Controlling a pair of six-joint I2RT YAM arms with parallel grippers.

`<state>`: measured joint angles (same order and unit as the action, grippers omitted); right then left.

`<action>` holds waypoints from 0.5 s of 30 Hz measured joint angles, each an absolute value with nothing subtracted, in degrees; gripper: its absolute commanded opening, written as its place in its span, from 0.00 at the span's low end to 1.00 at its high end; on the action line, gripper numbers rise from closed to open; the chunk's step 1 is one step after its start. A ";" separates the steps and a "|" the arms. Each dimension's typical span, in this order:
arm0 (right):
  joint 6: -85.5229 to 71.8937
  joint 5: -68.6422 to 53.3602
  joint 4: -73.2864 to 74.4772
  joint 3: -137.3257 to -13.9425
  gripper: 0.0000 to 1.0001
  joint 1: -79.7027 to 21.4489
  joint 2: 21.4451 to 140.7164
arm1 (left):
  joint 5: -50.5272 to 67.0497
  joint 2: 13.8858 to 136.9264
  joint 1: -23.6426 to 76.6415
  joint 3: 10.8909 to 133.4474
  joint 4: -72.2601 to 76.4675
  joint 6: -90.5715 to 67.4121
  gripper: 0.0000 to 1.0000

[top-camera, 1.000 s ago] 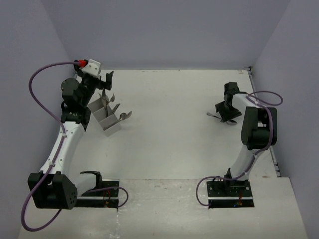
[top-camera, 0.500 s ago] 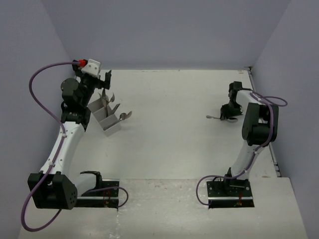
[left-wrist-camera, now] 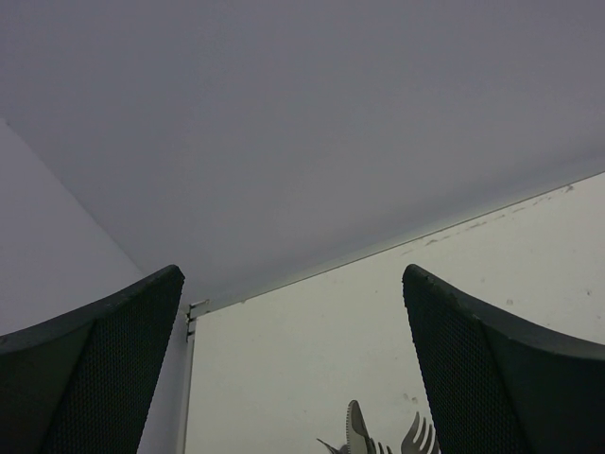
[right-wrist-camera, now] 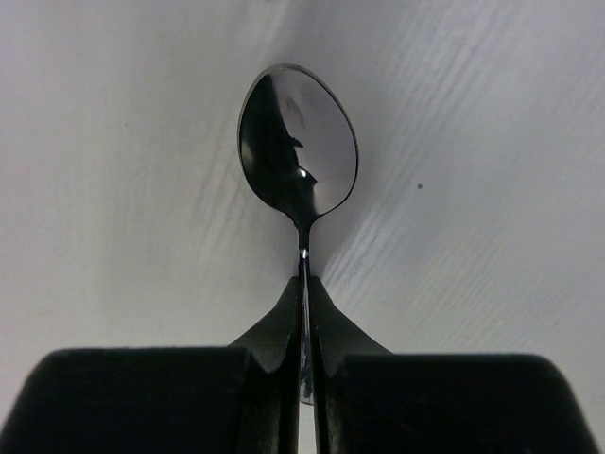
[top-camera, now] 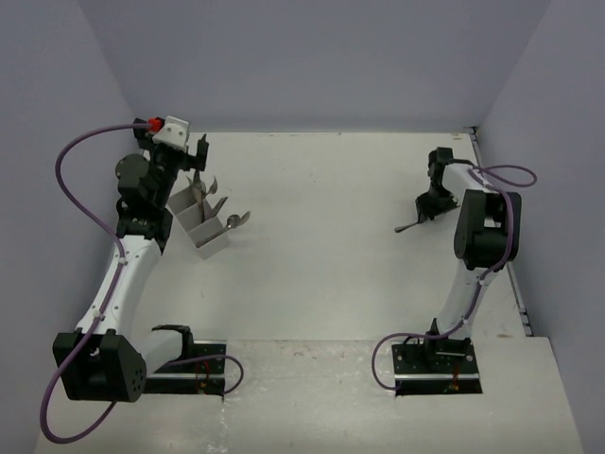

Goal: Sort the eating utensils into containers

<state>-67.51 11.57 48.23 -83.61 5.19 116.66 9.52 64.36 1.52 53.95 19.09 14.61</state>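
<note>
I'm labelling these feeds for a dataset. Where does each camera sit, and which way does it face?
Top external: above and behind the robot, looking down on the table; left arm and right arm show whole.
Left wrist: on the left arm, facing the back wall; open left pincer frames fork tines.
Right wrist: looks along the shut right pincer at its spoon.
Shared: top external also shows that spoon in the right pincer.

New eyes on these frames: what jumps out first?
The right gripper, at the table's right side, is shut on the handle of a shiny silver metal spoon. Far left, a light grey plastic cutlery holder bristles with silver utensils, the left gripper wide open close by.
</note>
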 measured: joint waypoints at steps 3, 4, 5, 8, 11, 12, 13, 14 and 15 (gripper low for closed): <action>-62.02 13.91 44.60 -83.55 0.00 2.55 116.60 | 9.61 64.36 1.52 53.76 19.16 14.55 1.00; -60.25 14.61 42.85 -83.42 0.00 1.32 116.55 | 9.78 64.36 1.52 53.74 19.18 14.37 1.00; -58.24 15.51 40.69 -83.00 0.00 -0.32 116.38 | 10.09 64.36 1.52 53.74 19.18 14.13 1.00; -51.86 16.60 34.76 -80.68 0.00 -5.23 114.26 | 11.90 64.47 1.52 53.76 19.11 12.71 1.00; -46.11 15.77 28.82 -76.51 0.00 -8.93 109.30 | 13.39 66.00 1.52 54.57 18.94 8.84 1.00; -44.45 14.63 26.22 -74.67 0.00 -9.52 107.24 | 14.33 66.98 1.52 55.24 18.72 7.40 1.00; -42.94 13.26 24.01 -72.82 0.00 -9.89 105.01 | 15.49 68.38 1.52 56.27 18.50 5.50 1.00; -41.58 11.81 22.11 -71.24 0.00 -10.07 103.02 | 16.88 69.93 1.52 57.32 18.39 3.40 1.00; -39.94 10.15 19.51 -69.47 0.00 -10.15 100.97 | 18.41 71.53 1.52 58.41 18.37 1.41 1.00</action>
